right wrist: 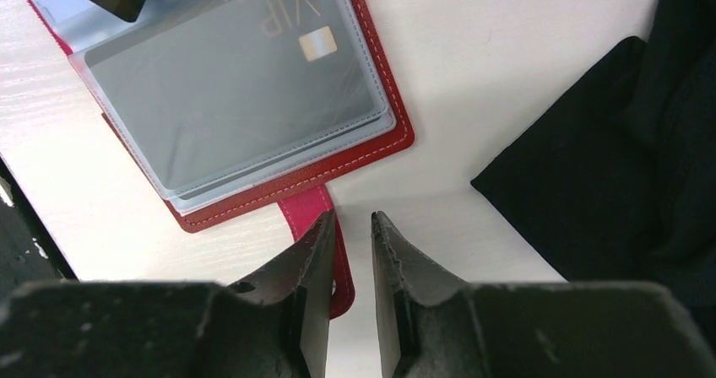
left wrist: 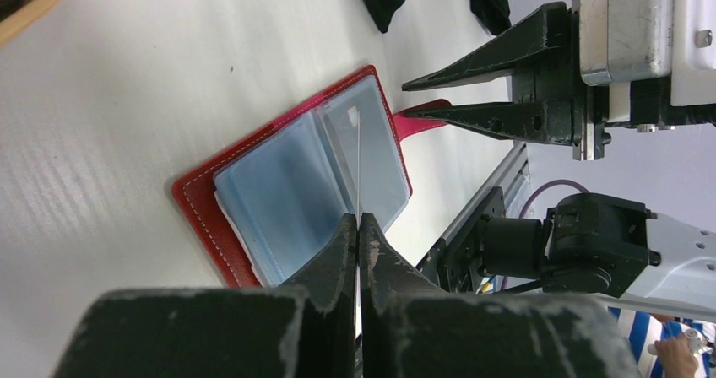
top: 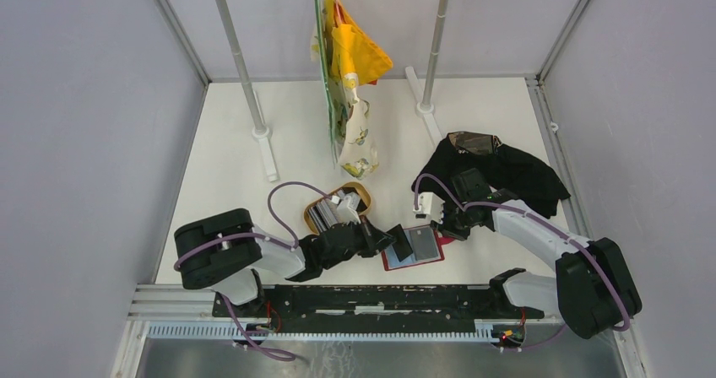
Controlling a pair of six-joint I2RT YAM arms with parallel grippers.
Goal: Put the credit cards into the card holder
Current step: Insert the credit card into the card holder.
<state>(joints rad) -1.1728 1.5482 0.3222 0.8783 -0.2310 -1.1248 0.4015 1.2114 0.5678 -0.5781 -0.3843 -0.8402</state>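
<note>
My left fingers [left wrist: 333,260] pinch a card [left wrist: 358,159] over the open card holder [left wrist: 203,197]. My right fingers [right wrist: 308,268] stand parted at its strap [right wrist: 304,207]

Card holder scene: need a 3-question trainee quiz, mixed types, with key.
1. True or false: the holder lies open on the table.
2. What is the left gripper shut on? A) a card B) a pen C) nothing
3. Fill in: the grey card already in a sleeve reads ___.
Key: 1 true; 2 A; 3 VIP.
</note>
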